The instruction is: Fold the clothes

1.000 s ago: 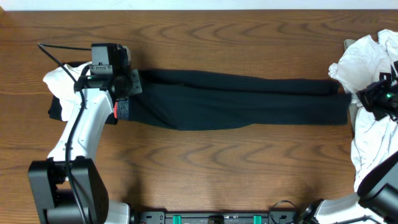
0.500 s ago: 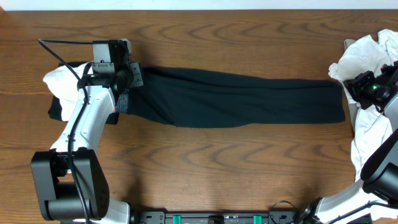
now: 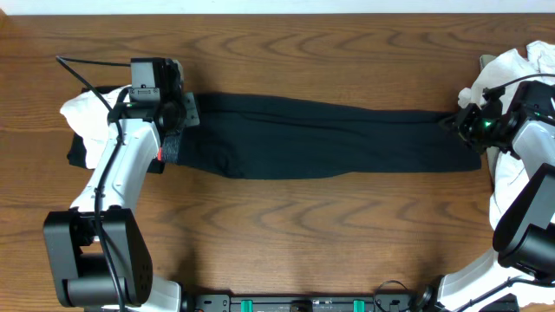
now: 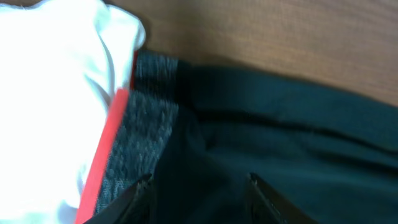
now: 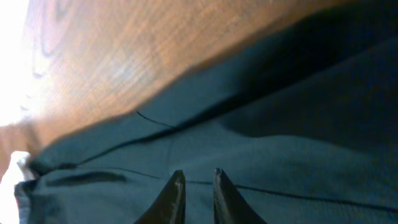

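1. Brown wood-grain bench (image 3: pixel 277 234) carries everything, and a pale strip runs along its far edge in the overhead view.
2. Far left on it lies a crumpled white garment (image 3: pixel 80 111), with a patch of black cloth showing at its near side.
3. Just right of that, my left tool (image 3: pixel 178 117) is over the waist end of the leggings (image 3: pixel 329 139). In the left wrist view its fingers (image 4: pixel 134 198) are spread wide with black cloth between them. I cannot tell whether the tips touch the cloth.
4. The grey waistband (image 4: pixel 146 130), edged in red, lies right against the white garment.
5. From there the leggings run long and fairly flat across the middle of the bench, legs pointing right.
6. My right tool (image 3: pixel 464 123) is at the leg ends. In the right wrist view its fingers (image 5: pixel 173 196) stand close together with only a narrow slit between them, over dark cloth. I cannot tell whether they nip any of it.
7. Far right, a heap of white clothes (image 3: pixel 512 74) lies just beside the leg ends, reaching the bench's right edge.
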You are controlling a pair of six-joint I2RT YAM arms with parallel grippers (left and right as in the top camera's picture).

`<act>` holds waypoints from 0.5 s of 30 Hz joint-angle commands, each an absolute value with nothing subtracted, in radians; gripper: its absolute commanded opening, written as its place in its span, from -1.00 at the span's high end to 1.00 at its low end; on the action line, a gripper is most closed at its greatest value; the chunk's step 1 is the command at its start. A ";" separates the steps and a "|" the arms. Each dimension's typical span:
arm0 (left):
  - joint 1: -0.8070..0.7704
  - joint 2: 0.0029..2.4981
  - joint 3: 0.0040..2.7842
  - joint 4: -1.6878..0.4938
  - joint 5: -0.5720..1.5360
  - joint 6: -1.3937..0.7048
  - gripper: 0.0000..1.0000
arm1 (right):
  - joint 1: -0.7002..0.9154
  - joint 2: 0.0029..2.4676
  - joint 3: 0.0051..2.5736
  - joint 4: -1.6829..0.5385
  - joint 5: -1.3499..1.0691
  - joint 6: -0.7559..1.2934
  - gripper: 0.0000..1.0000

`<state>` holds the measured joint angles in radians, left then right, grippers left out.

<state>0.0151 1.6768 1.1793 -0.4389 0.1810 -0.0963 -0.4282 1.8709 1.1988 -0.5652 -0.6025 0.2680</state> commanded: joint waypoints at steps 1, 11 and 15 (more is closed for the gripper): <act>-0.015 1.681 1.214 -0.467 0.201 -0.066 0.04 | -0.413 1.876 1.215 -0.581 -0.534 0.221 0.65; -0.098 1.691 1.212 -0.538 0.167 -0.039 0.05 | -0.391 1.917 1.214 -0.632 -0.440 0.220 0.62; -0.098 1.706 1.212 -0.570 0.167 -0.038 0.05 | -0.387 1.951 1.214 -0.612 -0.344 0.243 0.64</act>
<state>-0.1001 1.6829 1.1809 -0.5552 0.1791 -0.0479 -0.3962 1.9221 1.1988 -0.6231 -0.4244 0.2337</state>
